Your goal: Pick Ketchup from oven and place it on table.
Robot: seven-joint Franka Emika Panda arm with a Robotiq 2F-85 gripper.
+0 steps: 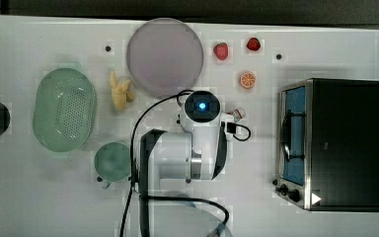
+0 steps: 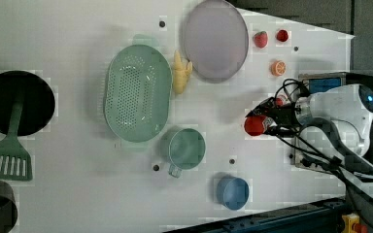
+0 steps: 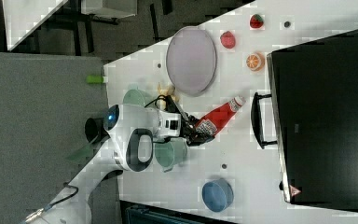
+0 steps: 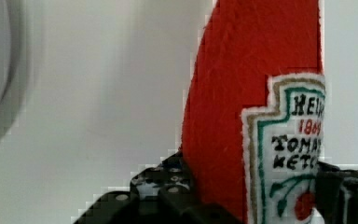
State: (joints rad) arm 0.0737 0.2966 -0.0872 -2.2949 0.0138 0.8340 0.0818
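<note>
Gripper (image 3: pixel 196 132) pinches the ketchup (image 3: pixel 218 117) at its base, mid-frame in the right view, above the worktop (image 3: pixel 242 154) left of the oven (image 3: pixel 326 116), cap pointing towards the oven handle.

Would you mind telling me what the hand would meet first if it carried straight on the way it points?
Probably the oven, near its handle; the hand grips the Ketchup, whose cap leads. Depth is unclear.
</note>
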